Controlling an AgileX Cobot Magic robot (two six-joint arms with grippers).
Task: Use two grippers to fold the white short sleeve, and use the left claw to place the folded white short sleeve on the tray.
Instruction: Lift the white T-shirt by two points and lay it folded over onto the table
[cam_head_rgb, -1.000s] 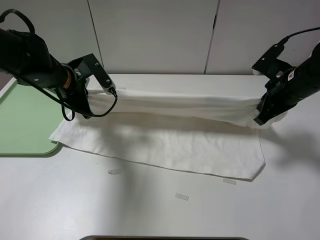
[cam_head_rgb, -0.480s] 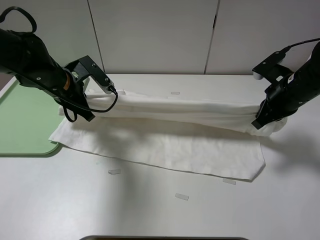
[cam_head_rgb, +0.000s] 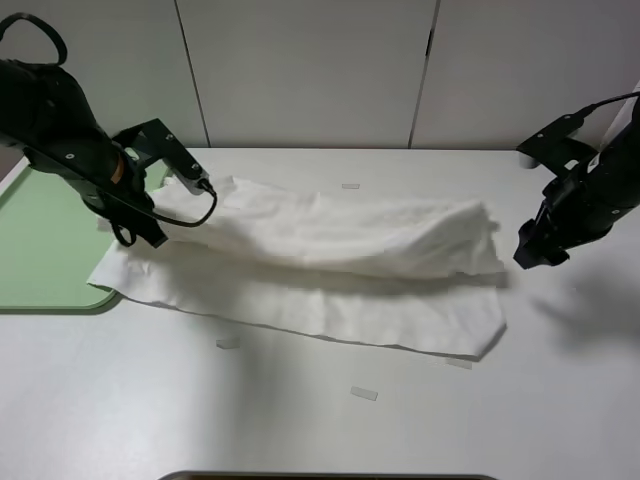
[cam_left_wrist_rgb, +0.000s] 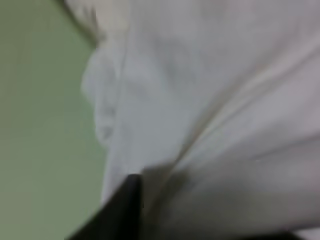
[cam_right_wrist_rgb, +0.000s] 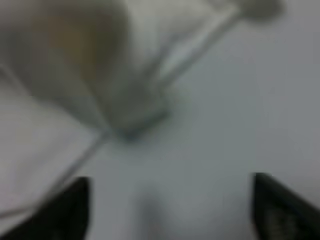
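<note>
Lying across the middle of the tabletop (cam_head_rgb: 150, 400), the white short sleeve (cam_head_rgb: 330, 250) is doubled over along its length: a rumpled upper layer rests on the far half, and a flat single layer spreads out toward the near edge. Its left end reaches the rim of the pale green tray (cam_head_rgb: 40, 250), which sits at the left side of the tabletop with nothing on it.

The left gripper (cam_head_rgb: 143, 228) points down at the shirt's left end, right at the cloth. The left wrist view is badly blurred. It shows only one dark finger (cam_left_wrist_rgb: 122, 207) against white fabric, with the green of the tray alongside, so I cannot tell how far these jaws are parted or whether they pinch the cloth.

The right gripper (cam_head_rgb: 532, 252) hangs just beyond the shirt's right end, clear of it. In the right wrist view its two dark fingertips (cam_right_wrist_rgb: 65, 207) stand wide apart with only bare tabletop between them, and the shirt's hem lies a little farther off, so these jaws are spread and hold nothing.

Small pale tape strips (cam_head_rgb: 364, 393) lie on the tabletop near the shirt's front edge, and one more lies behind it.
</note>
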